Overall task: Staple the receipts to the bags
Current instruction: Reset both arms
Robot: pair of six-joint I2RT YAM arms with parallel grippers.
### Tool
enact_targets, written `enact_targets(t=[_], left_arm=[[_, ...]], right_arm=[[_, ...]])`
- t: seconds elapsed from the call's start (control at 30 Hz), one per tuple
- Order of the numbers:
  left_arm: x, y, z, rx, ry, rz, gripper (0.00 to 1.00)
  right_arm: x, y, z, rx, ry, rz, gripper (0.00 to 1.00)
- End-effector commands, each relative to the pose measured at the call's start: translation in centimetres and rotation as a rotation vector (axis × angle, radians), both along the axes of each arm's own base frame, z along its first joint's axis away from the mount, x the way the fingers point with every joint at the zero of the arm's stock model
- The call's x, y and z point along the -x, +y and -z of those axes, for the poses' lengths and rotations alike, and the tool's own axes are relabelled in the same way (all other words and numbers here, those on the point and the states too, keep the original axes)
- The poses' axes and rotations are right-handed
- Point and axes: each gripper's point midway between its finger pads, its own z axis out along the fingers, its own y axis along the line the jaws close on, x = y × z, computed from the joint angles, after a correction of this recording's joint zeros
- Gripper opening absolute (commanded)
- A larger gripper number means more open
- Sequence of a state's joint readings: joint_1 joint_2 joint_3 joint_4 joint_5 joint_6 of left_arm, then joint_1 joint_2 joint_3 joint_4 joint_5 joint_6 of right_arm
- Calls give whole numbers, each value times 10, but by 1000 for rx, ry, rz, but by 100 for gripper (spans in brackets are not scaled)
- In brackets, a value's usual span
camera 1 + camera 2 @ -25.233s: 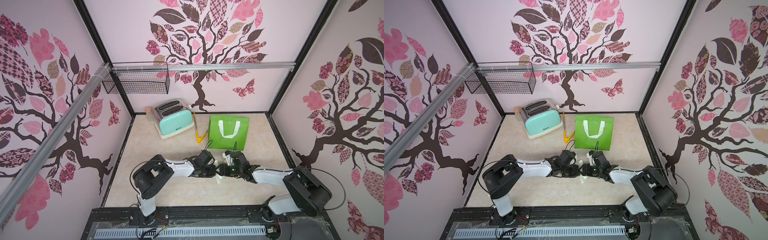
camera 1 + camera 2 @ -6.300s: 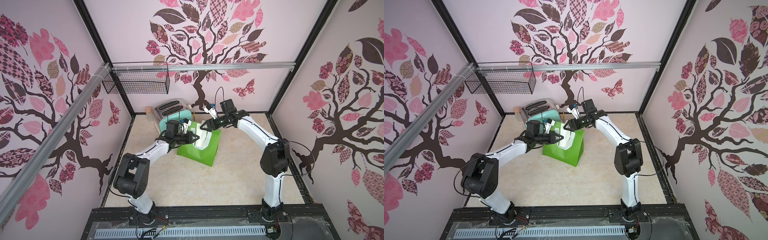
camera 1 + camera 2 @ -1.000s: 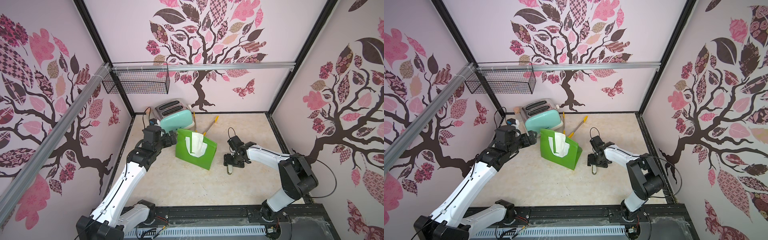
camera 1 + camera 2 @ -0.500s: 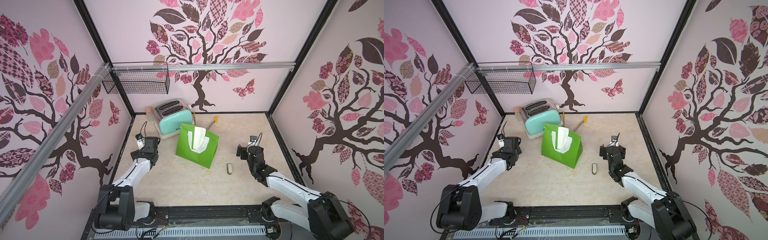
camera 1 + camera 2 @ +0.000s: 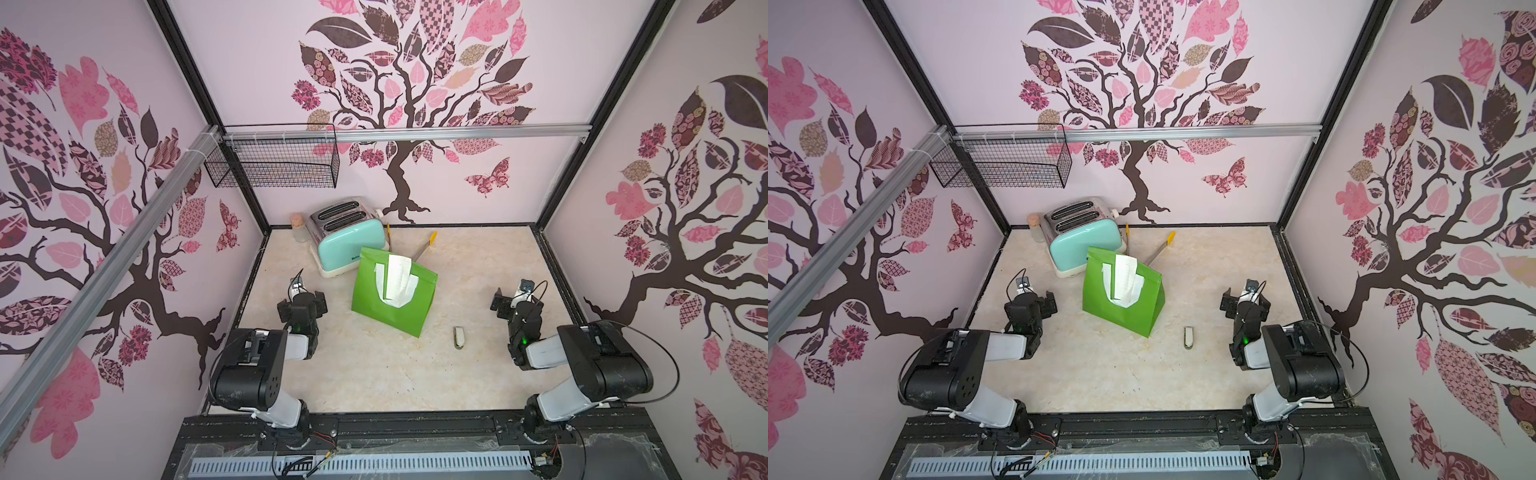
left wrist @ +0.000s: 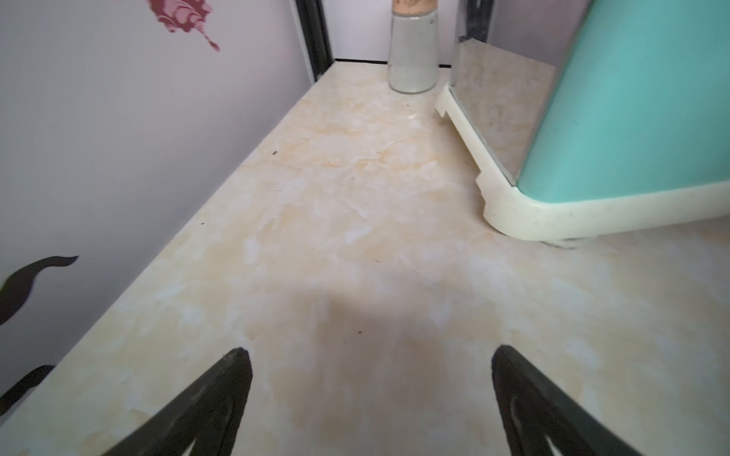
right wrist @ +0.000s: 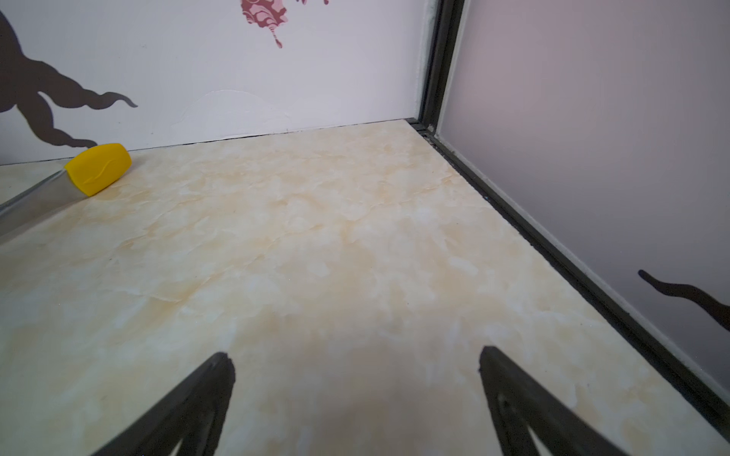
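Both pincers, left (image 5: 302, 302) and right (image 5: 517, 303), stand wide open and empty at the sides of the table (image 5: 374, 374). The bag (image 5: 390, 309) stands between them by the toaster (image 5: 353, 243), nearer the left, with the receipt (image 5: 397, 278) against its upper face. The stapler (image 5: 458, 337) lies flat between the bag and the right pincer, its long axis pointing away from our base. We judge it to be the right arm's pick.

Bright even light, soft shadows, edge distortion

Left arm (image 5: 249, 365) and right arm (image 5: 602, 361) have black joint housings (image 5: 942, 374), white link shells (image 5: 544, 357) and thin black cables (image 5: 678, 374), and the right wrist shows a green light. Left pincer (image 6: 369, 349) and right pincer (image 7: 354, 351) have black tapered fingers (image 6: 221, 395).
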State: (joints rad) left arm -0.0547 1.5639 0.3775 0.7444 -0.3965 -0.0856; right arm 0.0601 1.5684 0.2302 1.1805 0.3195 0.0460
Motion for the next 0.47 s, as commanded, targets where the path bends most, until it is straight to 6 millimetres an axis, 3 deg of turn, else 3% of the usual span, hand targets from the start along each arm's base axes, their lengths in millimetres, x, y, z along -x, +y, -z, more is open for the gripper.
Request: enact_targets(t=[0.0, 0.43], left_arm=[[-15, -5, -31, 17, -145, 68, 98], [-15, -6, -30, 20, -140, 72, 98]], right_arm=[[-13, 12, -22, -47, -99, -65, 100], [-15, 18, -20, -43, -88, -101, 100]])
